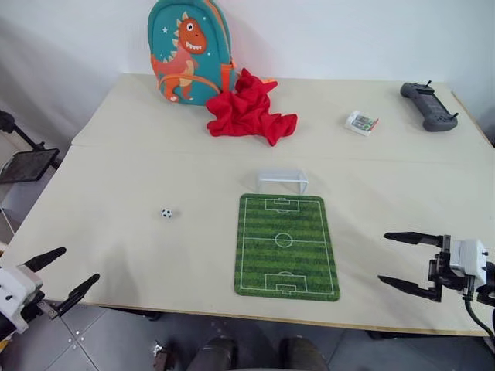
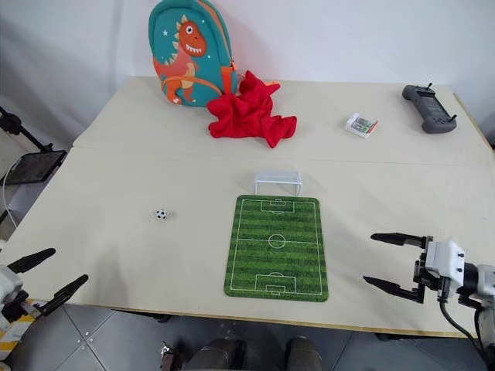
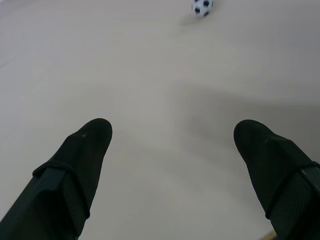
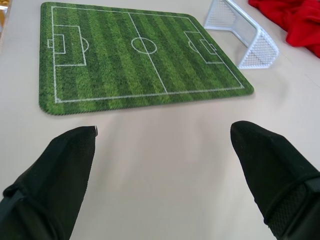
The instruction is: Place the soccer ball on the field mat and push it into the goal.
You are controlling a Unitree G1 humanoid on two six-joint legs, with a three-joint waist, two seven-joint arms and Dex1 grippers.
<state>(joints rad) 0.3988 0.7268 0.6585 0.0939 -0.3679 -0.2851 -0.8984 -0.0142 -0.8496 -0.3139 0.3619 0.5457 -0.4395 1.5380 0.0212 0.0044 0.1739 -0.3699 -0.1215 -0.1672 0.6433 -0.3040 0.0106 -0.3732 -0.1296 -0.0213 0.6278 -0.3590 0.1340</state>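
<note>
The soccer ball (image 1: 166,212) is a tiny white ball with black patches, lying on the bare table left of the field mat (image 1: 286,245); it also lies ahead of the fingers as the ball (image 3: 202,7). The green striped mat lies flat near the table's front edge. The goal (image 1: 282,181) stands just beyond the mat's far end. My left gripper (image 1: 69,275) hangs open off the table's front left corner, well short of the ball. Right of the mat, my right gripper (image 1: 394,260) is open over the table, with the mat (image 4: 135,55) and goal (image 4: 245,35) ahead of it.
At the back of the table stand a teal dinosaur backpack (image 1: 189,50), a crumpled red cloth (image 1: 249,112), a small box (image 1: 361,123) and a dark handheld controller (image 1: 428,105). A black stand (image 1: 23,158) sits off the left edge.
</note>
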